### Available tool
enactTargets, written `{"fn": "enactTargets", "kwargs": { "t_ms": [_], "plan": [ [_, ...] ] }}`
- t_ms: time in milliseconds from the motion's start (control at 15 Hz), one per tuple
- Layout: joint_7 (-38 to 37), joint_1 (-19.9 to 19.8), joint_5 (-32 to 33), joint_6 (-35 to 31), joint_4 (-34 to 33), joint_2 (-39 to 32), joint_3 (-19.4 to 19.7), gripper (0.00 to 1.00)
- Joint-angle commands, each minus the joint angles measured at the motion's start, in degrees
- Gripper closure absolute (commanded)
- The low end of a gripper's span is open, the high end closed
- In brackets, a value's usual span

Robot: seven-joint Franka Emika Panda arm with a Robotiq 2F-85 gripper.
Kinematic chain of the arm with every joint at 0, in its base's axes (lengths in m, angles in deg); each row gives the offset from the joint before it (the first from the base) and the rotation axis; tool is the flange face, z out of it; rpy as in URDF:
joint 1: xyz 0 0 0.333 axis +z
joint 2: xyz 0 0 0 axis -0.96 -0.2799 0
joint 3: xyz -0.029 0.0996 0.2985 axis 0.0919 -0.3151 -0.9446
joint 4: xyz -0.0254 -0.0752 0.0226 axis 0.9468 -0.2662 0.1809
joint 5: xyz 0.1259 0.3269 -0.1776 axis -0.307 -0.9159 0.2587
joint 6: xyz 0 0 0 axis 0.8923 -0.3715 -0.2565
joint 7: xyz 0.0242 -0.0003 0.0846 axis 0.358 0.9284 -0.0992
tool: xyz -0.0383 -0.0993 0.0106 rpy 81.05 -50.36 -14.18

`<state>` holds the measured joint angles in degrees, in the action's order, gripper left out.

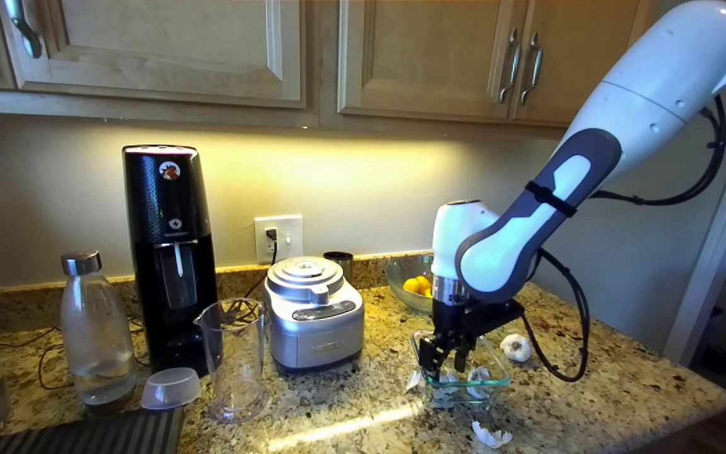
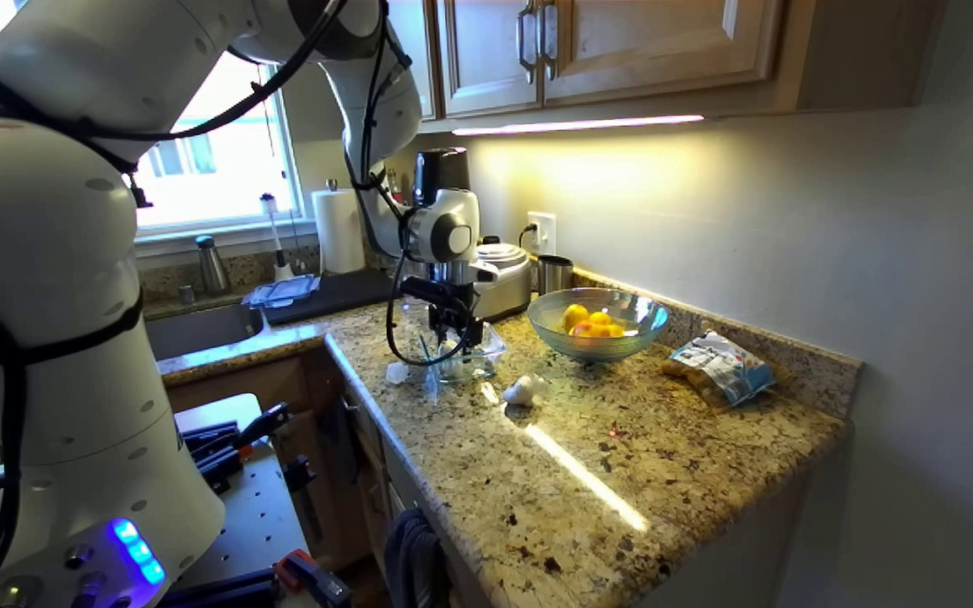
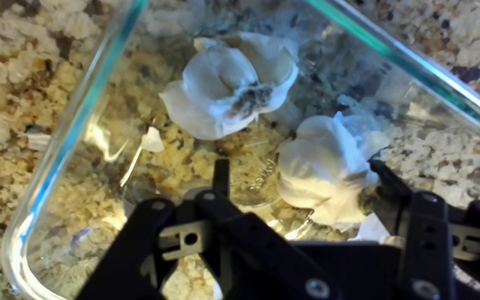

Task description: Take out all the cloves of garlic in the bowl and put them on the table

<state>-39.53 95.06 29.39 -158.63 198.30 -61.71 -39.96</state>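
Garlic (image 1: 479,374) lies in the clear glass bowl (image 3: 83,110), two whitish lumps. The gripper (image 3: 298,166) hangs low at the bowl, its fingers (image 3: 222,177) spread and gripping nothing, one on either side of the closer lump (image 3: 319,166); whether the right one touches it, I cannot tell. That lump is plump and ridged under papery skin; the farther lump (image 3: 223,79) is splayed around a dark, rough base. In an exterior view a curl of skin (image 1: 489,437) lies on the table (image 1: 602,391), at the bowl's near side. Both exterior views show what the wrist view does not: a third lump (image 1: 516,347) near the bowl and, farther back, a larger bowl (image 2: 554,338) of orange and yellow fruit (image 2: 595,323). Right of the fruit, a packet (image 2: 721,367) shows only in an exterior view.
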Motion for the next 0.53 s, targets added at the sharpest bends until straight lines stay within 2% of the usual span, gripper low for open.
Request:
{"fn": "enactTargets", "kwargs": {
  "t_ms": [0,267,333,467],
  "plan": [
    [0.26,0.70,0.33,0.73,-0.17,0.26,0.65,0.50],
    [0.49,0.39,-0.40,0.66,0.45,1.69,-0.13,0.77],
    [0.49,0.31,-0.45,0.48,0.75,2.09,-0.18,0.81],
    [0.21,0.33,-0.44,0.24,1.16,2.58,0.01,0.83]
  ]
}}
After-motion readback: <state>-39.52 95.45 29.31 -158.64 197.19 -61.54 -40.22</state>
